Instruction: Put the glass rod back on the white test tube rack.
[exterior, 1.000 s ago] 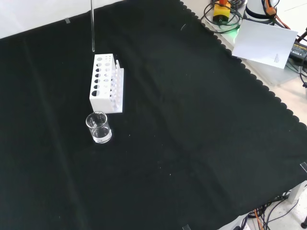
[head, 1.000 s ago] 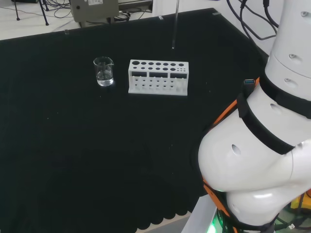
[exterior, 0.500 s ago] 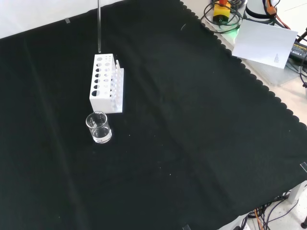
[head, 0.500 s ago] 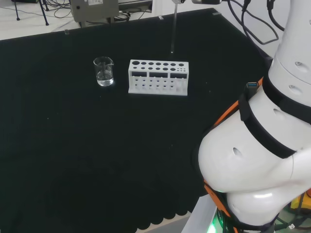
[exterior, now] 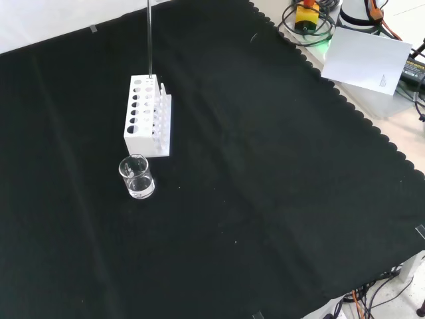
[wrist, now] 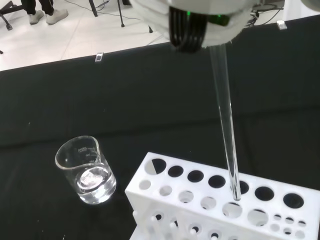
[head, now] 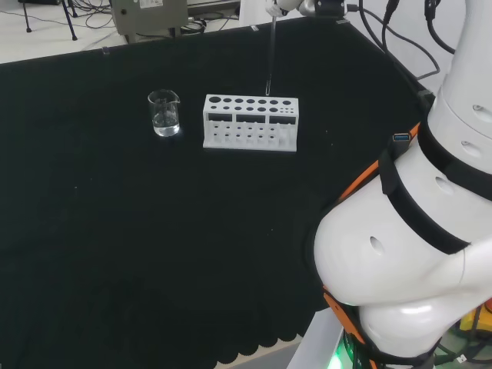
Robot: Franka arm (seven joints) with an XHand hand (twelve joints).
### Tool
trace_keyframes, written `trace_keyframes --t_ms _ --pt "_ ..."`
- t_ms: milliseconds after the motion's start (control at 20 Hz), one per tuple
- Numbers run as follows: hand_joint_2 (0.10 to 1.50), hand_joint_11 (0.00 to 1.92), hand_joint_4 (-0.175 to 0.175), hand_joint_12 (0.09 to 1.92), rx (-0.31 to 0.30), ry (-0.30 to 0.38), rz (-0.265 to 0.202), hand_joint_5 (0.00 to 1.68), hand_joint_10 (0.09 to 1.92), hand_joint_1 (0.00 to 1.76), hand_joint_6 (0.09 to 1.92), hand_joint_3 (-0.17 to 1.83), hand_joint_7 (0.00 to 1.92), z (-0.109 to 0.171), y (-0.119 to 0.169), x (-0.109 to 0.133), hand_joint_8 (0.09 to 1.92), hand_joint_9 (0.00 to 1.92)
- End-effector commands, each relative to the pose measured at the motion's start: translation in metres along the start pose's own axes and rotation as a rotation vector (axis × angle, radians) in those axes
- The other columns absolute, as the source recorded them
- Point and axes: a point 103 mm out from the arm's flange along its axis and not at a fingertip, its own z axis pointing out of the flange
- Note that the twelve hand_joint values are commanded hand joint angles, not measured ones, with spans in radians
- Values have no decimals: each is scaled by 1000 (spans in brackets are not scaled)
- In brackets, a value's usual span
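Observation:
A clear glass rod (head: 270,54) hangs upright from my hand (head: 281,4) at the top edge of the head view, and the hand is shut on its upper end. The white test tube rack (head: 250,121) stands on the black cloth below it. In the front view the glass rod (exterior: 149,40) comes down to the far end of the rack (exterior: 146,113). Seen from the wrist, the rod (wrist: 226,125) ends just above a hole in the top of the rack (wrist: 200,190), beneath the blurred white hand (wrist: 200,15).
A small glass beaker (head: 164,114) (exterior: 137,177) (wrist: 87,171) with a little clear liquid stands just off one end of the rack. My white arm links (head: 415,231) take up the right of the head view. A white sheet (exterior: 365,60) and cables lie past the cloth's edge.
The rod has come down and moved sideways over the rack: right in the front view, slightly left in the head view. Its tip has dropped to the rack's top. Rack and beaker have not moved.

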Motion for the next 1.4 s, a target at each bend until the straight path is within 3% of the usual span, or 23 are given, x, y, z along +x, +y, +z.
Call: trace_keyframes --t_ms 50,450,1400 --pt "751 1695 -175 607 7 9 -3 1266 369 1316 320 522 1250 11 0 -1 952 1864" --pt "752 1695 -175 608 14 35 11 1266 369 1316 320 521 1250 18 1 -19 952 1864" --pt "754 1695 -175 609 17 37 12 1265 369 1316 321 517 1248 22 8 -22 954 1864"
